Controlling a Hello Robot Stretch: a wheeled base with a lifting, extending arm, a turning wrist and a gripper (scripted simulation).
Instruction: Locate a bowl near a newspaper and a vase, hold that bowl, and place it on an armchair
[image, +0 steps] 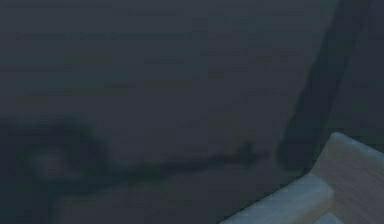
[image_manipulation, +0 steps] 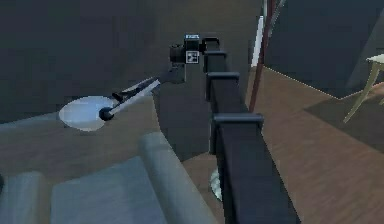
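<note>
Nearest in the arm side view, the arm (image_manipulation: 245, 160), a dark square bar, rises from the bottom edge. Left of it lies a grey padded armchair (image_manipulation: 110, 190), its rounded armrest just beside the bar. Farther out, the gripper (image_manipulation: 108, 111) reaches left from the arm's end, its thin fingers slanting left and slightly nearer; how the fingers stand cannot be told. A pale, shallow bowl (image_manipulation: 80, 108) lies at the fingertips, just to their left, over the armchair's far edge. It reads as a flat oval with nothing visible inside. Whether it hangs in the grip or rests on the upholstery cannot be told. The coming move probably calls for lowering, not reaching. Beyond, a wooden floor (image_manipulation: 310, 120) spreads right toward a pale table leg (image_manipulation: 362, 95). In the forward view, a pale padded edge (image: 350, 180) sits low on the right against a dark wall (image: 150, 80).
</note>
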